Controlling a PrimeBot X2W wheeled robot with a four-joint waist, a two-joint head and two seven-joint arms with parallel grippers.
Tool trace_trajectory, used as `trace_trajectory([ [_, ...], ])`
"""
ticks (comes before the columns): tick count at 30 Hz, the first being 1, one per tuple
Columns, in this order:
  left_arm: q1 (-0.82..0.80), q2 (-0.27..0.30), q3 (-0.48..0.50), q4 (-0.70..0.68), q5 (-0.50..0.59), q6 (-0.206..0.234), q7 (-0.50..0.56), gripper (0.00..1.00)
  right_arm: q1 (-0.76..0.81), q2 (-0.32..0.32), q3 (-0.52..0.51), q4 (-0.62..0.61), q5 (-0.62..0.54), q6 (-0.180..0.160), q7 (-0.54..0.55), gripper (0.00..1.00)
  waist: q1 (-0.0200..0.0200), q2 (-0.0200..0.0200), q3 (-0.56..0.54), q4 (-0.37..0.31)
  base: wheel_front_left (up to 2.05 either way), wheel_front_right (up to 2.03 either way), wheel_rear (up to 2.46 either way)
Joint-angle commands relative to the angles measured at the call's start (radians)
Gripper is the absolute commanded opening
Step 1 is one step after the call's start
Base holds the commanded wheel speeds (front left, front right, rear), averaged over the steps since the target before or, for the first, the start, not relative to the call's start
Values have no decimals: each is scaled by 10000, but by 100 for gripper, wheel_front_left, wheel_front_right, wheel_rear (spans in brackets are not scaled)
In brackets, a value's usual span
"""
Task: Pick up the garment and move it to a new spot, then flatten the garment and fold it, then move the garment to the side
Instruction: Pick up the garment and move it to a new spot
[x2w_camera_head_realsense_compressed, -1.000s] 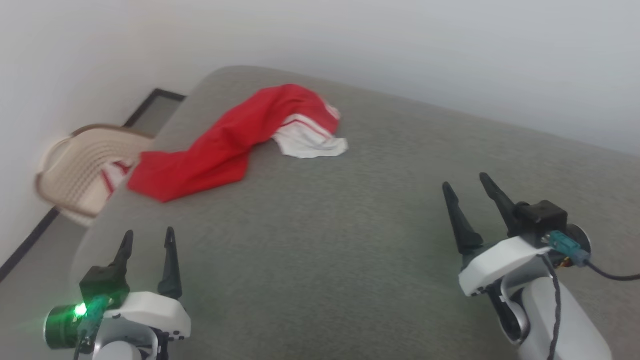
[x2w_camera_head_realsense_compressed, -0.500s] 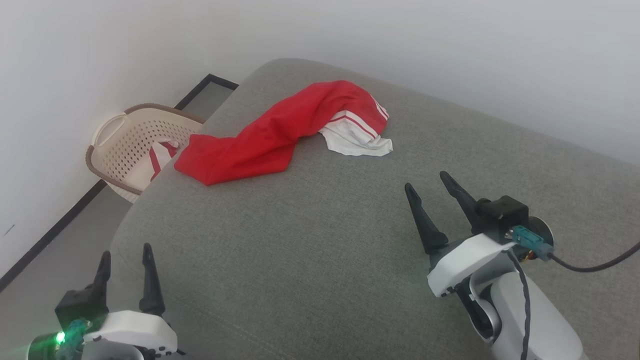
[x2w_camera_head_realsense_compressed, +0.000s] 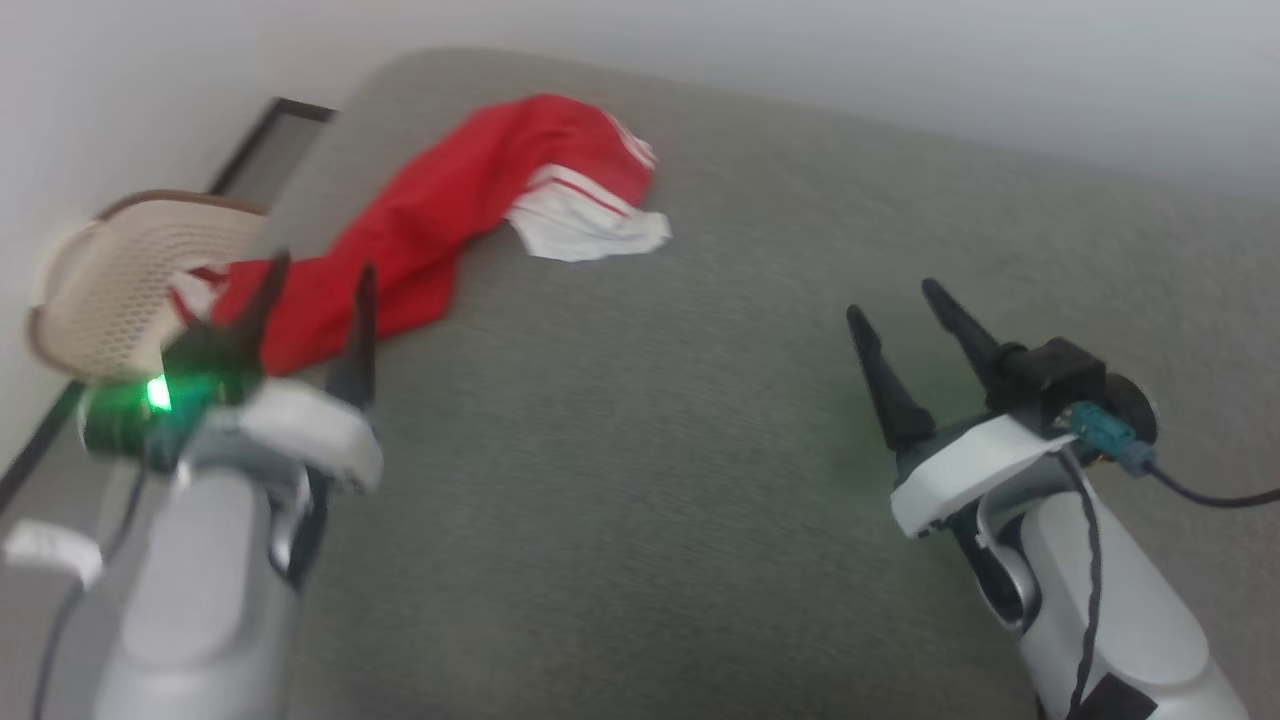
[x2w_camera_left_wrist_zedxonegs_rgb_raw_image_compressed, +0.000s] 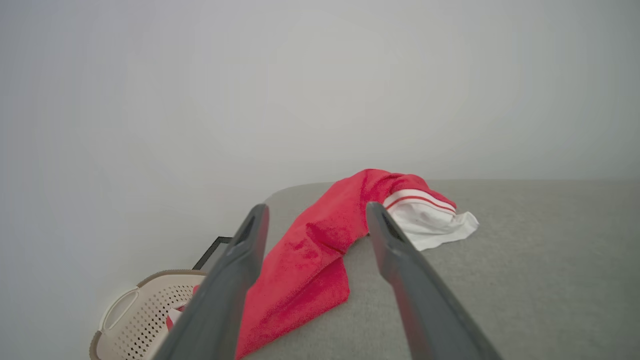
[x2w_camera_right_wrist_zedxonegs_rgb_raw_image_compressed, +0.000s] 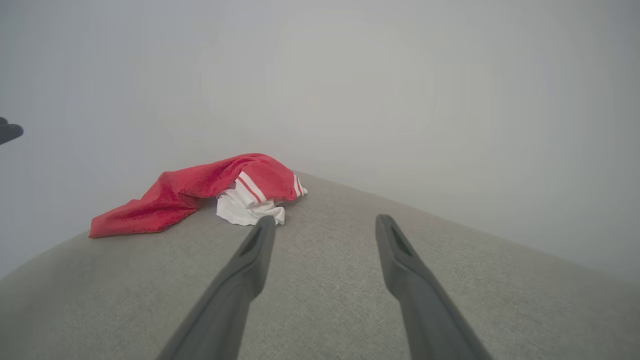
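In the head view the left gripper (x2w_camera_head_realsense_compressed: 325, 264) and its arm are smeared by blur, and they cover the near end of the shirt (x2w_camera_head_realsense_compressed: 450, 200). The basket (x2w_camera_head_realsense_compressed: 100, 280) at the far left is blurred too, half behind the edge of the cushion (x2w_camera_head_realsense_compressed: 640, 450). Whether the striped scrap in it belongs to the shirt is unclear. The right arm (x2w_camera_head_realsense_compressed: 1130, 620) runs off the bottom edge, its cable (x2w_camera_head_realsense_compressed: 1215, 497) off the right.

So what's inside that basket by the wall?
A red-and-white bit of cloth lies in the basket. The rest of its inside is hidden behind the grey cushion and the left hand.
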Motion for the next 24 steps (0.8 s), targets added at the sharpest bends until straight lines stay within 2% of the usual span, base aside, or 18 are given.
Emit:
trace_trajectory([
  [1, -663, 313, -297, 520, -134, -15, -42, 100, -210, -7, 19, -56, -46, 1, -27, 100, 0, 0, 821, -938, 0, 0, 0],
  [3, -1576, 783, -909, 1432, -502, -20, 90, 100, -377, -23, 27, -125, -73, 1, -27, 100, 0, 0, 1090, -1336, 0, 0, 0],
  [4, -1576, 783, -909, 1432, -502, -20, 90, 100, -377, -23, 27, -125, -73, 1, -27, 100, 0, 0, 1090, -1336, 0, 0, 0],
  [7, -2956, 1640, -1683, 2605, -1297, -17, 500, 100, -618, 4, -4, -254, -90, 1, -27, 100, 0, 0, 1480, -1937, 0, 0, 0],
  [12, -4468, 2657, -2970, 3943, -2936, -20, 2331, 100, -880, 145, -100, -442, -108, 1, -27, 100, 0, 0, 2044, -2731, 0, 0, 0],
  [17, -5290, 3619, -4208, 4217, -4864, -21, 4811, 100, -1091, 219, -161, -627, -149, 1, -26, 100, 0, 0, 2623, -3291, 0, 0, 0],
  [24, -5828, 4543, -5133, 4560, -6288, -22, 6241, 100, -1380, 233, -132, -886, -219, 1, -26, 100, 0, 0, 3365, -3771, 0, 0, 0],
])
